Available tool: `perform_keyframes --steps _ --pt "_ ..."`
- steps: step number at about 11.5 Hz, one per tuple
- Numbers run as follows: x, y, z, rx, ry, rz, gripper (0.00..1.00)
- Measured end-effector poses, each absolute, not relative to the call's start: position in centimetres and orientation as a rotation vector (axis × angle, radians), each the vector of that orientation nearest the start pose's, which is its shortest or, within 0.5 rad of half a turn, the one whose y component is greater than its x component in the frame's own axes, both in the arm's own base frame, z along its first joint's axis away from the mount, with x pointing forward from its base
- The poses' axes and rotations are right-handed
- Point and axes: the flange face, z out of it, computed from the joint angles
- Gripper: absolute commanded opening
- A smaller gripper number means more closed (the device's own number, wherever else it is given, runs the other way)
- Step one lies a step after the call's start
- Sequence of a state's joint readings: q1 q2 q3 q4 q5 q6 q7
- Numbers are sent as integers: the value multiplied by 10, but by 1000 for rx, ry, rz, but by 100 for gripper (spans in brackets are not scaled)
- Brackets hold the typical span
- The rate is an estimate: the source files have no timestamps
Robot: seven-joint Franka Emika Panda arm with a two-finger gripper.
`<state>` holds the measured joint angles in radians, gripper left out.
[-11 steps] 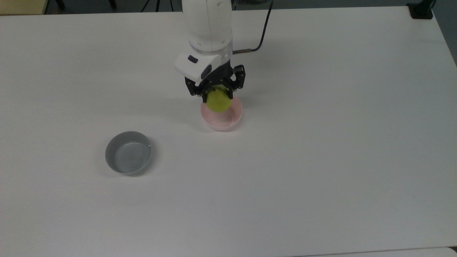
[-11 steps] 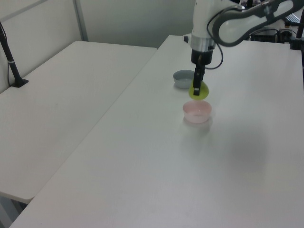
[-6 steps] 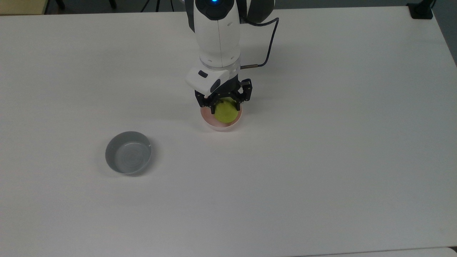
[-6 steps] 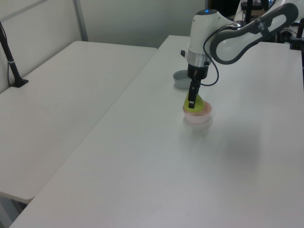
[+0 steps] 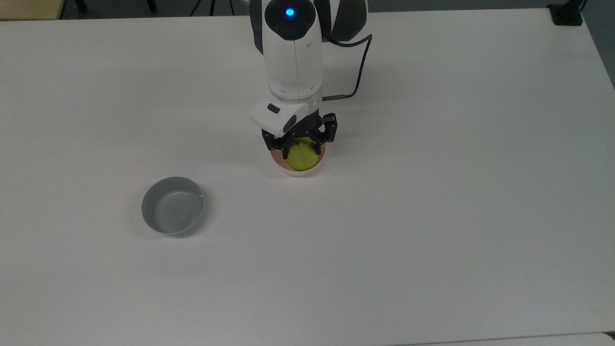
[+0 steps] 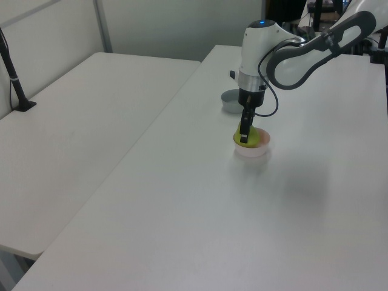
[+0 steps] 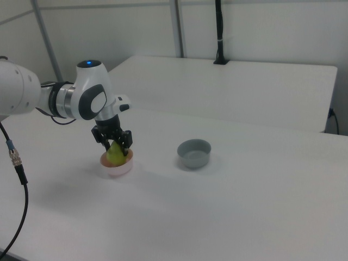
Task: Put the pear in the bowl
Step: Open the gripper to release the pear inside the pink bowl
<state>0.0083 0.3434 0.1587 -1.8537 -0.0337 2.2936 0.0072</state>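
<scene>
The yellow-green pear [image 5: 302, 158] sits low inside the pale pink bowl [image 5: 294, 172], near the middle of the table. My gripper [image 5: 301, 148] comes straight down over the bowl and is shut on the pear, one black finger on either side of its upper part. In the left view the pear [image 6: 254, 139] fills most of the bowl [image 6: 251, 151], with the gripper [image 6: 244, 137] at its near side. In the right view the pear [image 7: 115, 155] stands narrow end up in the bowl [image 7: 117, 169], between the fingers of the gripper [image 7: 115, 145]. Whether the pear rests on the bowl's bottom is hidden.
A shallower grey bowl [image 5: 173, 205] stands apart at the top view's lower left, also seen as the grey bowl [image 7: 194, 153] to the right view's right of the pink one. A black cable [image 5: 358, 62] hangs from the arm. A second white table [image 6: 79, 121] adjoins.
The gripper has come down with the pear, from above the pink bowl's far rim to inside the bowl. The grey bowl has stayed put.
</scene>
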Motion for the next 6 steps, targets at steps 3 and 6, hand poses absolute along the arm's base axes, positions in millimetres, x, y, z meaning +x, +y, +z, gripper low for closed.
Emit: perform_keyframes --steps 3,6 --pt "633 90 346 -3100 -241 -143 100" --pt "634 84 350 -3105 -220 -153 100"
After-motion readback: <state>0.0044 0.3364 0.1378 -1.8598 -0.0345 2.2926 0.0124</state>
